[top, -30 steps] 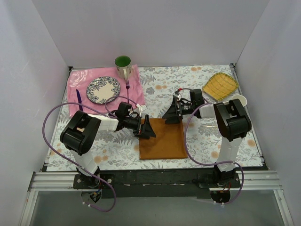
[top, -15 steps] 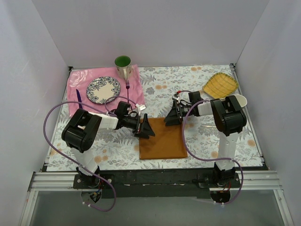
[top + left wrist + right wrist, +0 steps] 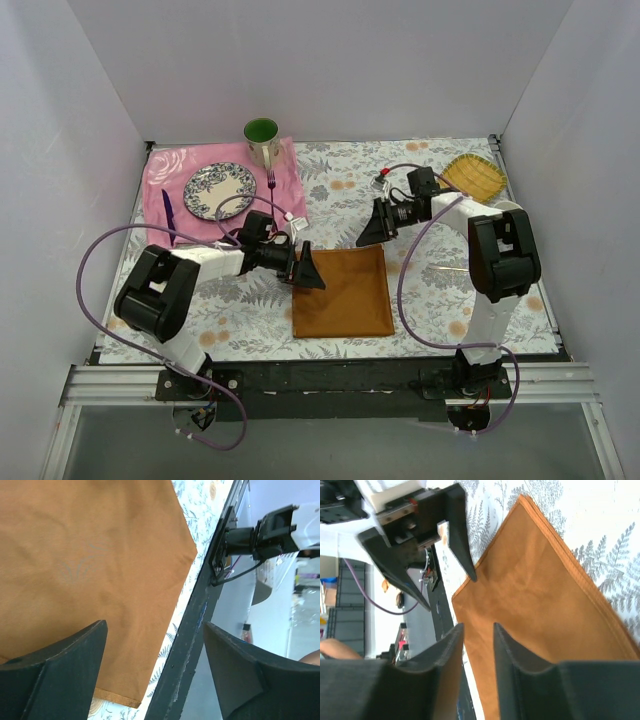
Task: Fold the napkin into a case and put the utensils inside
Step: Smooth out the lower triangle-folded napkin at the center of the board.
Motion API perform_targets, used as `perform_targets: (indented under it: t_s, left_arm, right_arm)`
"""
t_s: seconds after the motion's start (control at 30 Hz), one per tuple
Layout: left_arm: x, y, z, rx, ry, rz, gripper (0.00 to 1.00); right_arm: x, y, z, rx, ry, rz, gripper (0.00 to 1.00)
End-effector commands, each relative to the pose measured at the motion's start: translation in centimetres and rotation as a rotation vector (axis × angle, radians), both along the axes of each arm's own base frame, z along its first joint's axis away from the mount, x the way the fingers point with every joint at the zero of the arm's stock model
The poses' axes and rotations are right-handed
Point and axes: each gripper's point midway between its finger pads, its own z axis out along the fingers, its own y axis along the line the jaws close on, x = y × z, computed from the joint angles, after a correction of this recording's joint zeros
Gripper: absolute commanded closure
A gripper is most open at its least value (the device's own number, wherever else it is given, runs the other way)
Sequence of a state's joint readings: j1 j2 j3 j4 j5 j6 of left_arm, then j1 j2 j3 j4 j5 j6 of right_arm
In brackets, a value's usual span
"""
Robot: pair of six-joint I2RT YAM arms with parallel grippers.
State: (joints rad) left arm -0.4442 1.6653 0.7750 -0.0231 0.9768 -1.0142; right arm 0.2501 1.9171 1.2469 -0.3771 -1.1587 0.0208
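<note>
The napkin (image 3: 342,293) is a plain rust-orange cloth, lying spread flat as a near square on the flowered table cover, not in the form of a case. My left gripper (image 3: 308,276) hovers over its far left corner, jaws wide open and empty, with the napkin (image 3: 90,555) below them. My right gripper (image 3: 366,240) hangs just beyond the far right corner. Its jaws (image 3: 477,627) stand open with a narrow gap and nothing between them, above the napkin (image 3: 540,600). Of the utensils, a purple fork (image 3: 271,186) and a purple knife (image 3: 167,212) lie on the pink cloth.
The pink cloth (image 3: 290,190) at the far left carries a patterned plate (image 3: 219,190) and a green-lined cup (image 3: 262,140). A yellow dish (image 3: 474,176) sits at the far right. The black table frame (image 3: 192,630) runs along the near edge.
My right gripper has drawn back up and to the right from the napkin's far right corner, and its jaws have narrowed. The left gripper has closed slightly. The napkin still lies flat.
</note>
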Motion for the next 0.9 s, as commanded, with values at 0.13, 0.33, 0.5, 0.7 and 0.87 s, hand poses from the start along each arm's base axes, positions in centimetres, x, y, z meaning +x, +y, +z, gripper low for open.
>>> perform_targets:
  t_s: [0.13,0.33,0.5,0.7,0.87]
  left_arm:
    - [-2.8,-0.8,-0.3,0.06,-0.044,-0.063,0.43]
    - [-2.6,-0.4,-1.8,0.112,-0.012,-0.044,0.63]
    - [-2.5,0.6,-3.3,0.154,0.053,-0.014,0.67]
    - [-0.7,1.9,-3.4,0.15,0.077,0.039,0.72]
    - [-1.1,1.0,-0.5,0.034,0.03,-0.011,0.67]
  right_arm:
    - [-5.5,-2.2,-4.5,-0.128,0.127,-0.026,0.71]
    - [-4.5,-2.4,-6.9,-0.182,0.126,-0.027,0.74]
    - [-4.1,-2.6,-8.8,-0.215,0.136,-0.012,0.75]
    - [-3.8,-2.6,-8.3,-0.216,0.106,-0.002,0.74]
    - [-1.3,-2.3,-5.9,-0.22,0.002,-0.005,0.73]
